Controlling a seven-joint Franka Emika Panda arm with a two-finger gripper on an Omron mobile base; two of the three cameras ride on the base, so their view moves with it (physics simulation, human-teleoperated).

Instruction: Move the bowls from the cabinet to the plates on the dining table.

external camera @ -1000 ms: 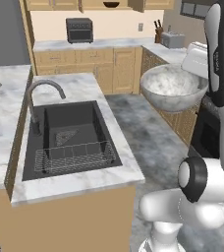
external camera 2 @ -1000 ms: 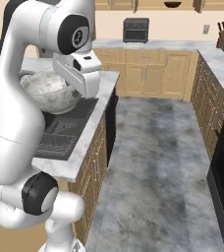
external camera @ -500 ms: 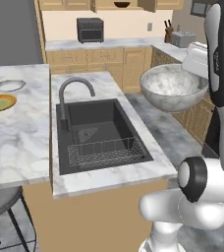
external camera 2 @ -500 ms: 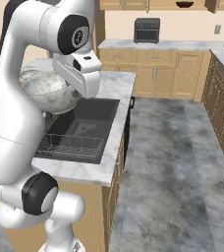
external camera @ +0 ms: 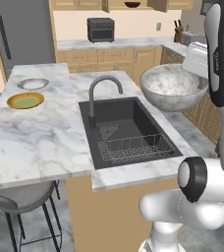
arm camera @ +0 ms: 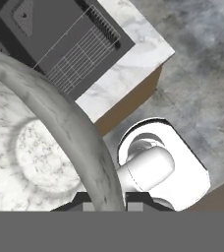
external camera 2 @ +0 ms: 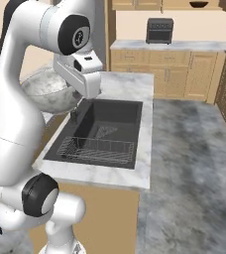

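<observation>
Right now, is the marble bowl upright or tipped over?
Upright: the marble bowl is carried rim-up, its empty inside visible, the gripper pinching its rim.

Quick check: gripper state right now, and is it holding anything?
Gripper: shut on the marble bowl, fingers pinching its rim, carried above the floor beside the sink.

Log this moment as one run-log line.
phase: carry | gripper: shut on marble bowl rim | plates: bare on dining table
</observation>
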